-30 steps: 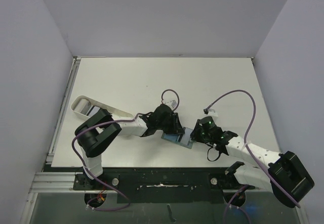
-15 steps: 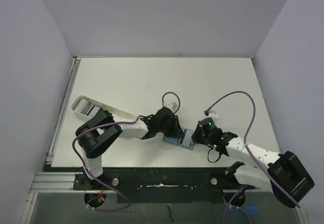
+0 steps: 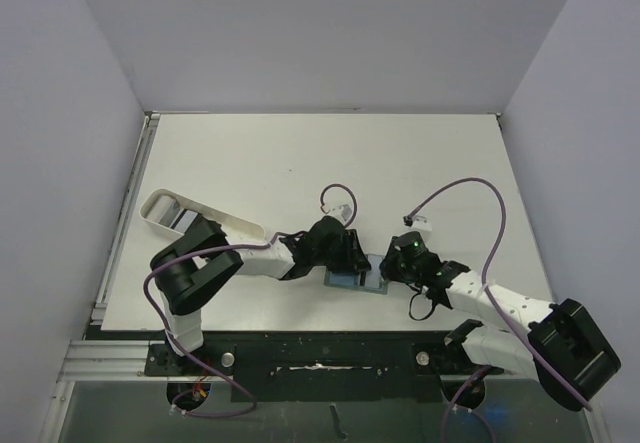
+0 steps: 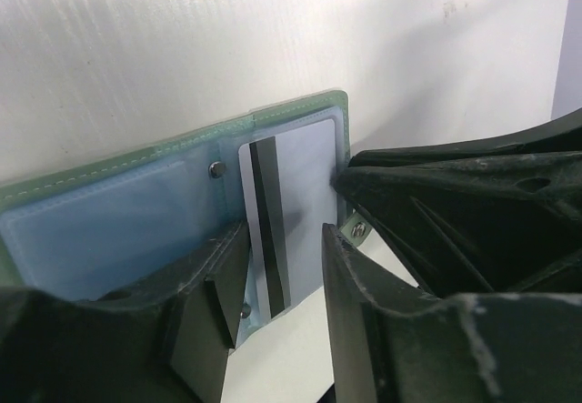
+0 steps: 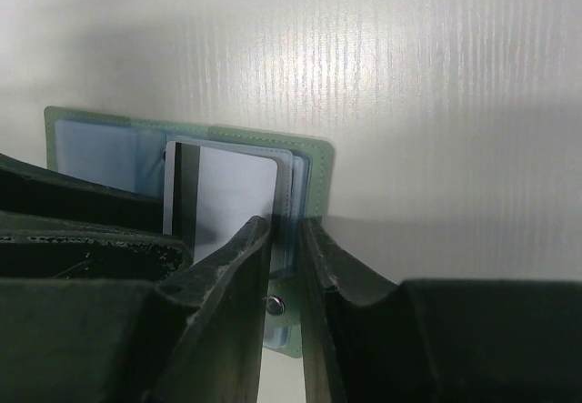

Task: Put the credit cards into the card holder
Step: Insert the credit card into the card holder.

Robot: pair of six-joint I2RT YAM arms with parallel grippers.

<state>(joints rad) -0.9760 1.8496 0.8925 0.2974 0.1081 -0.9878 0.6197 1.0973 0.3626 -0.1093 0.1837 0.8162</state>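
The card holder lies open near the table's front edge, sage green outside and light blue inside. One credit card, pale with a dark stripe, lies on its right half, also seen in the right wrist view. My left gripper comes in from the left. Its jaws stand apart, straddling the card's near end. My right gripper is shut on the holder's right edge by the snap. Other cards are not clearly visible.
A white oblong tray stands at the far left with something dark in it, partly hidden by the left arm. Purple cables loop above both wrists. The two grippers are almost touching over the holder.
My left gripper has slid slightly nearer. The card holder has turned a little and lies more level. The right gripper has barely moved.
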